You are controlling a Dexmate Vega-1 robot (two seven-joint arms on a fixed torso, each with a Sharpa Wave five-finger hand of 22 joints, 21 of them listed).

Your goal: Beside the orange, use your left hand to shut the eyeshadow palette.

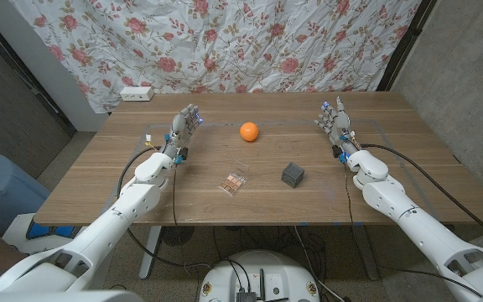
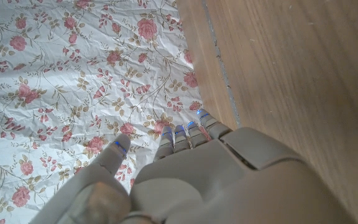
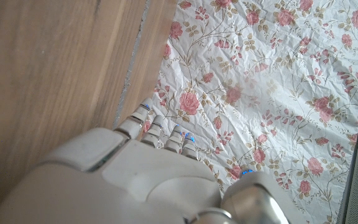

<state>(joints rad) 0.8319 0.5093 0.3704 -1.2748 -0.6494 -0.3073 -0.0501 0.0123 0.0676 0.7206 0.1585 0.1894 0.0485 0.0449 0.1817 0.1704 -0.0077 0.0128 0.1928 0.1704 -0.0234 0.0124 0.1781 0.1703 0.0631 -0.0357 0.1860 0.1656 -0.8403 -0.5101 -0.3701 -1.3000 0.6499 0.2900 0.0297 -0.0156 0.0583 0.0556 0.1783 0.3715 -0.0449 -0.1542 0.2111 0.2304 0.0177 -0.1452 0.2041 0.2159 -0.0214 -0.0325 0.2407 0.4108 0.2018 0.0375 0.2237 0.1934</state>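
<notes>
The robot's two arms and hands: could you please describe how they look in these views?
Both arms are glossy white with rounded shells, and a black cable loops along each forearm. The left hand and right hand are grey-beige, with segmented fingers and small blue lights at the fingertips.

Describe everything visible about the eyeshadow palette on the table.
The small eyeshadow palette lies open on the wooden table, near its front middle. Its base shows rows of reddish-brown and pinkish pans; a clear lid part seems to lie folded back behind it, though it is too small to be sure. Nothing touches it. The round orange sits apart, farther back.
</notes>
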